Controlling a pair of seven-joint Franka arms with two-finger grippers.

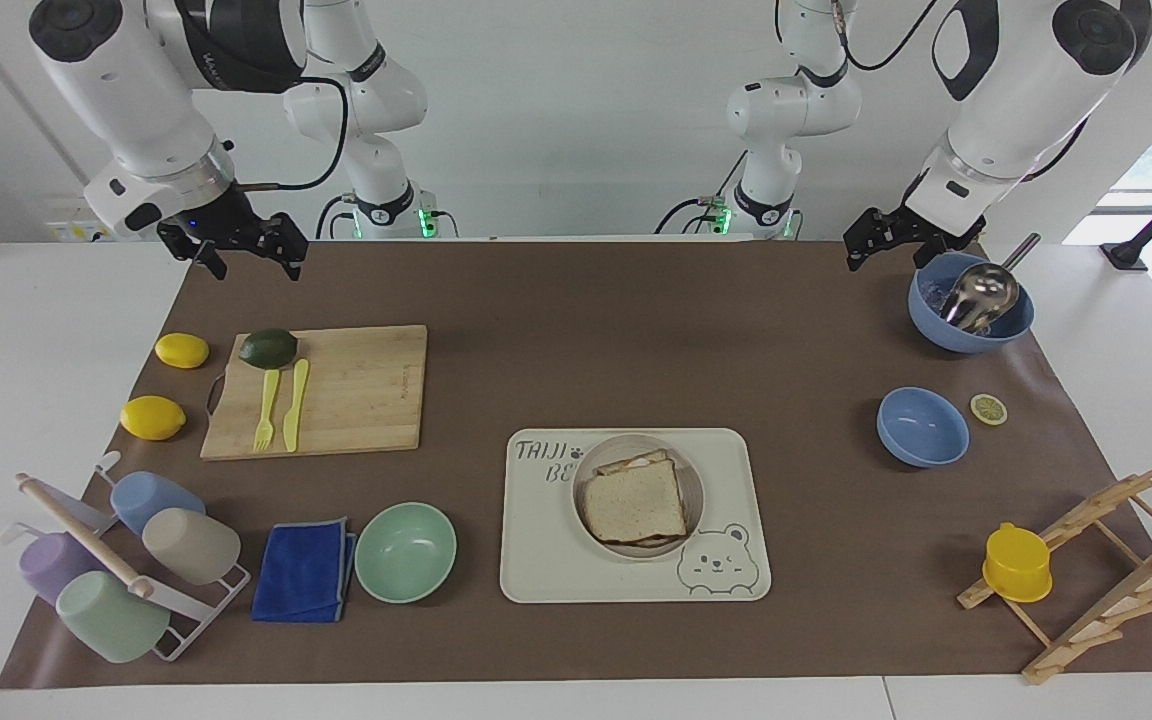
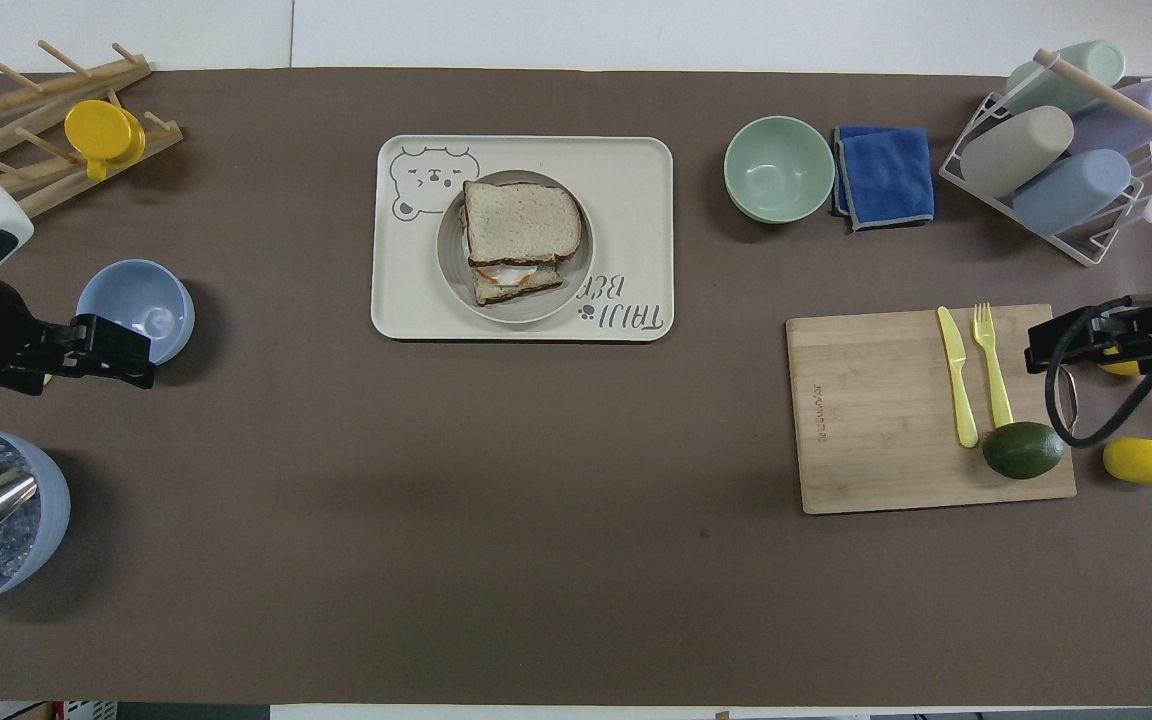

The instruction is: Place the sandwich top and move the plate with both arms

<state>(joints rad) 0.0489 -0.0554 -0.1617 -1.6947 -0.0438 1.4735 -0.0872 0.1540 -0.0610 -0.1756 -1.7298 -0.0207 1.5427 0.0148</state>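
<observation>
1. At the right arm's end of the table, the right gripper (image 1: 248, 252) is held in the air over the mat near the cutting board (image 1: 321, 390); its fingers are seen spread apart, gripping nothing.
2. In the middle, the sandwich top (image 1: 633, 500) is seen laid on the egg toast, which sits on the plate (image 1: 688, 478); the plate rests in the tray (image 1: 546, 560). The bread step is judged done.
3. The plate move is judged done, since the plate is in the tray and neither gripper is near the plate.
4. At the left arm's end, the left gripper (image 1: 874, 243) is held over the mat beside the large blue bowl (image 1: 971, 335); its fingers are apart.
5. Counted: one plate, one tray, two lemons (image 1: 182, 350), one avocado (image 1: 268, 347), one mint bowl (image 1: 405, 552), two blue bowls, four cups in the rack (image 1: 126, 560).
</observation>
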